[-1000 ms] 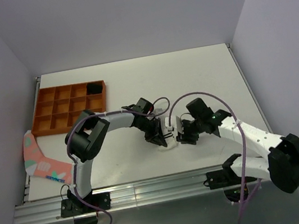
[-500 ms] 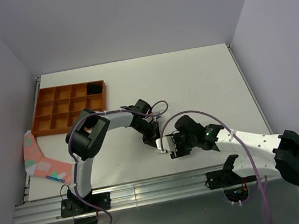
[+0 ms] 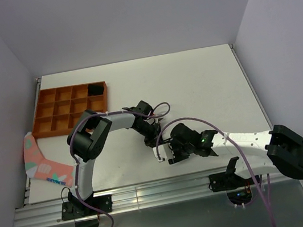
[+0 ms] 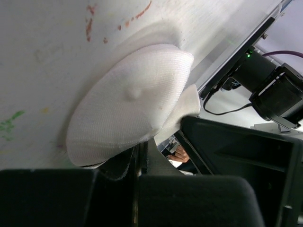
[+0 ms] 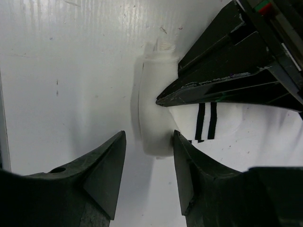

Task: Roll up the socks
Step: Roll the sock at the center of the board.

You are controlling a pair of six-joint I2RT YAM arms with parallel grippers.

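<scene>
The white sock (image 5: pixel 156 118), with two black cuff stripes, lies bunched into a short roll on the white table near the front middle. From above only a sliver of the white sock (image 3: pixel 158 150) shows between the two grippers. My left gripper (image 4: pixel 141 153) is shut on the edge of the white sock (image 4: pixel 128 104). That left gripper (image 3: pixel 153 141) also reaches into the right wrist view as black fingers (image 5: pixel 222 87) against the roll. My right gripper (image 5: pixel 149 156) is open, its tips straddling the roll's near end. Seen from above, the right gripper (image 3: pixel 167 152) meets the sock from the right.
An orange divided tray (image 3: pixel 53 114) sits at the back left, with a black bundle (image 3: pixel 96 89) in one corner cell. A pink fabric piece with teal patches (image 3: pixel 44 162) hangs over the table's left edge. The metal rail (image 3: pixel 152 191) borders the near side.
My right gripper swung left and nearer the front edge, coming around the end of the white sock, and its jaws narrowed slightly. The left gripper stayed shut and shifted only a little.
</scene>
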